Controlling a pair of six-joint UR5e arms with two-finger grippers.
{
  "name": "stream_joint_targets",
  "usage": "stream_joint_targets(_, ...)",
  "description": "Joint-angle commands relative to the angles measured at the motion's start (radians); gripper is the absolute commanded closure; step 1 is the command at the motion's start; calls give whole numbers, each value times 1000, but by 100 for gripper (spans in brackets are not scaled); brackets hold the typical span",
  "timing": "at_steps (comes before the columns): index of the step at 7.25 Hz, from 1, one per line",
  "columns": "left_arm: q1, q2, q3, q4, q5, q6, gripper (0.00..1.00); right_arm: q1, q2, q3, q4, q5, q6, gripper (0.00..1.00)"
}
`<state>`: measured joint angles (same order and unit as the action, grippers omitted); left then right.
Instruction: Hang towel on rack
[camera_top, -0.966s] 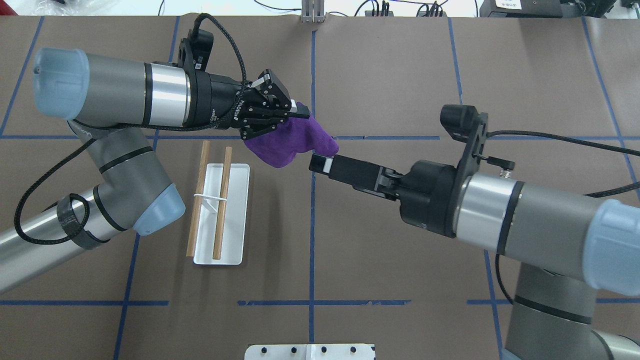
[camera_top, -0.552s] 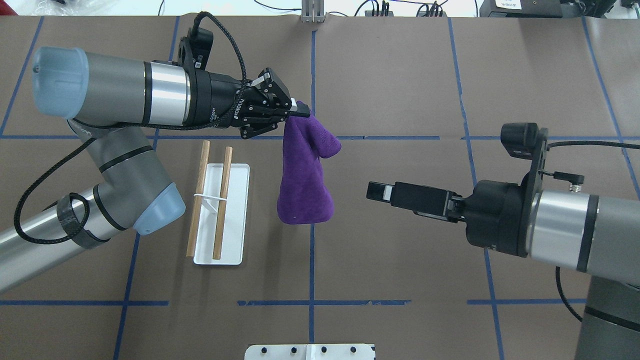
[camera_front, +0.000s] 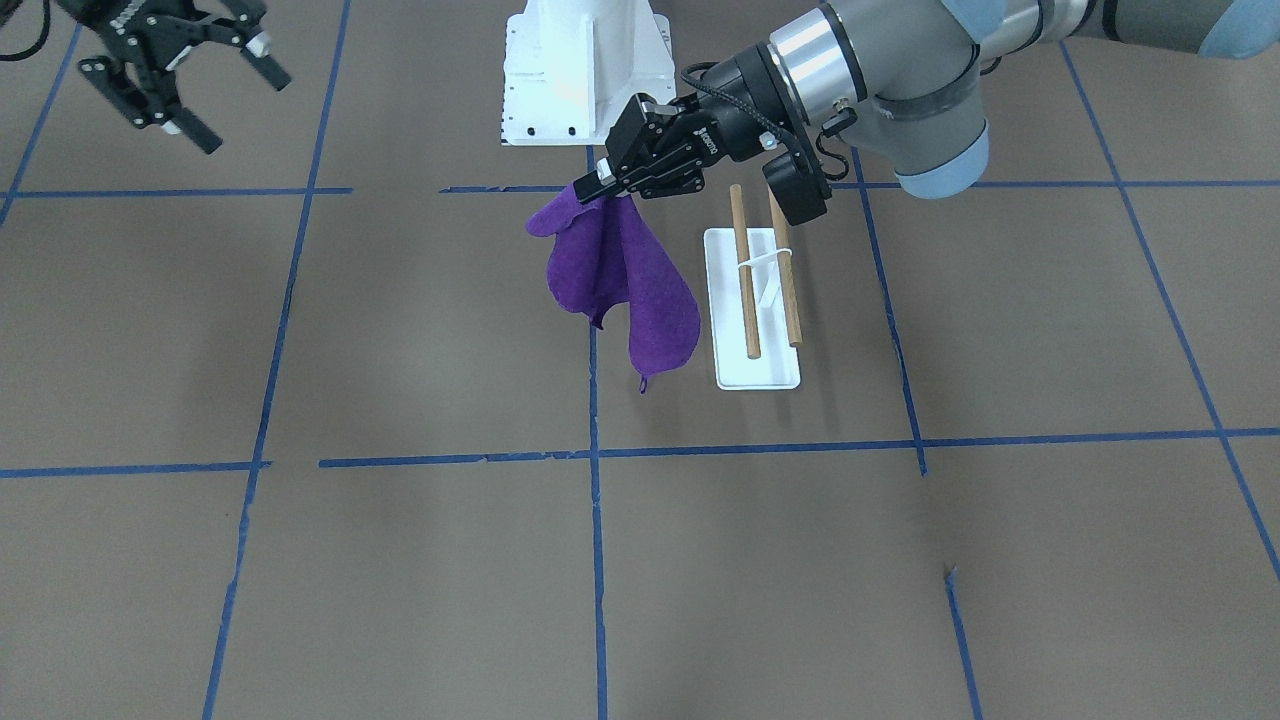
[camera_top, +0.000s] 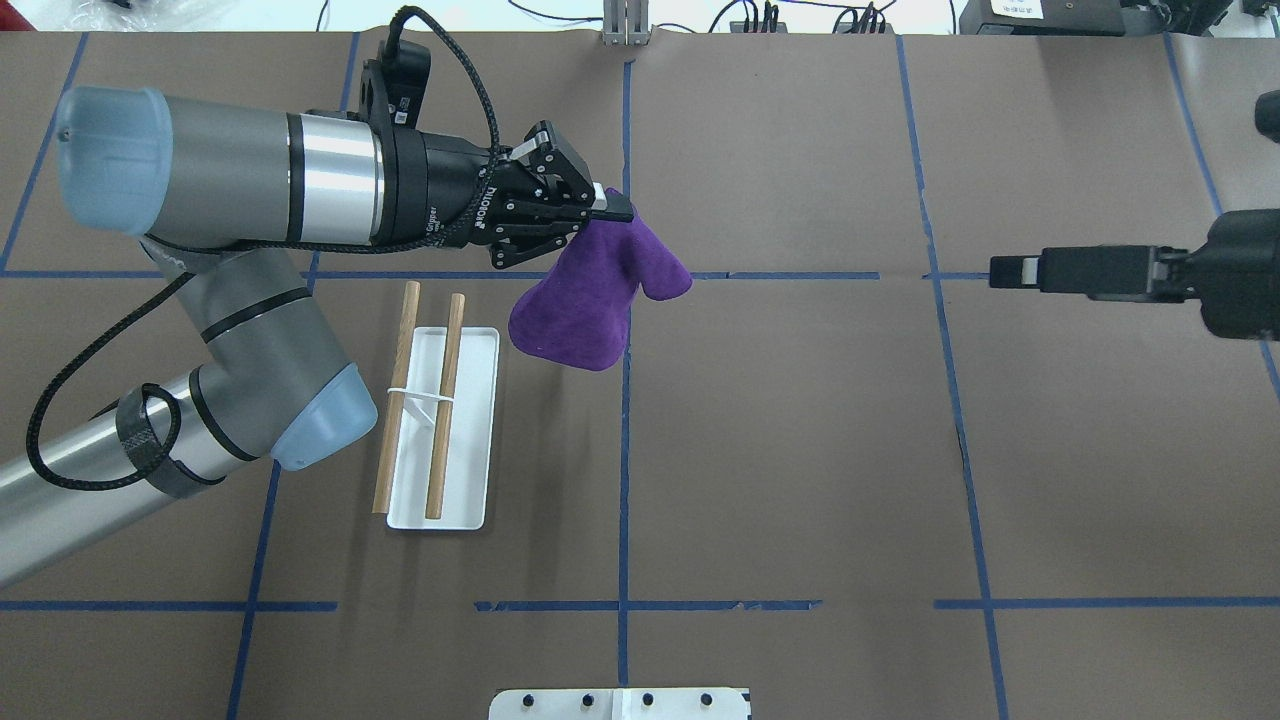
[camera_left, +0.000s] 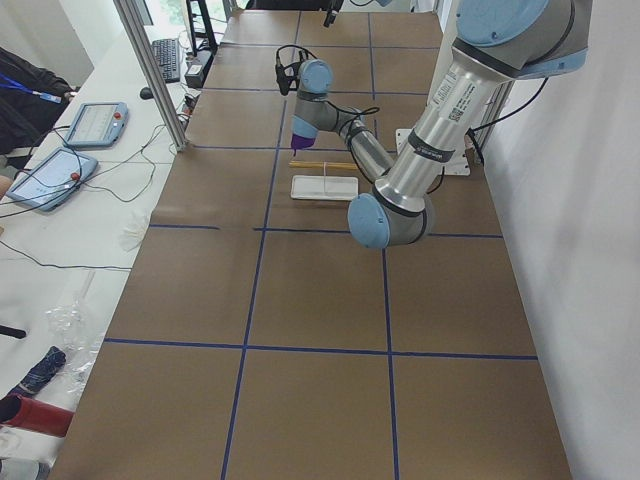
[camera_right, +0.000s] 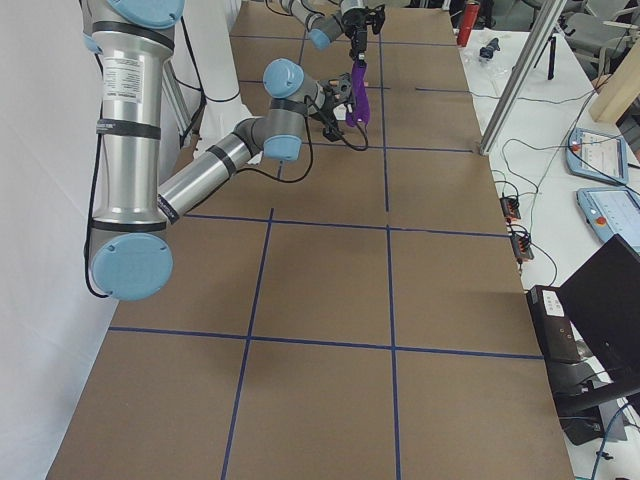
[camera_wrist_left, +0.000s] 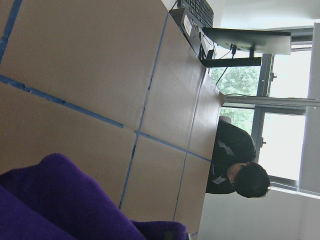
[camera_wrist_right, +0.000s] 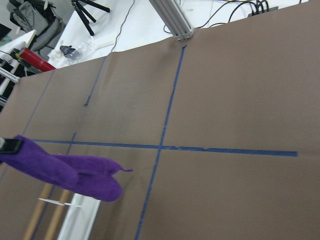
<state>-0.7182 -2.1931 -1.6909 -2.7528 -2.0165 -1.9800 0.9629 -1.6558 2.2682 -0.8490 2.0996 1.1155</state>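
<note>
The left claw (camera_top: 610, 212) is clamping the towel (camera_top: 590, 300), which is dangling beside the rack (camera_top: 440, 420); the right claw (camera_front: 248, 115) is sitting parted, well away.

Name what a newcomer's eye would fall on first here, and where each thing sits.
The deep purple towel stands out, dangling above the table from the left gripper, jaws shut on it. Just beside it stands the rack, both wooden dowels bare. The right gripper hangs open, far off to the side.
</note>
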Motion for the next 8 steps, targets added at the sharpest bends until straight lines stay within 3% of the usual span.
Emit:
stream_joint_targets(1,2,15,-77,54,143,7,100,152,-80,-80,-84,95,-246,0)
stream_joint_targets(2,23,30,-143,129,233,74,100,196,-90,-148,-85,135,-293,0)
stream_joint_targets(4,222,68,-301,365,693,327,100,296,-98,-273,-87,198,-392,0)
stream_joint_targets(5,308,82,-367,487,882,345,100,333,-116,-306,-87,239,-445,0)
stream_joint_targets(7,455,122,-506,727,1135,346,100,365,-125,-328,-151,253,-488,0)
stream_joint_targets(8,511,136,-538,821,1210,343,100,399,-134,-328,-204,261,-575,0)
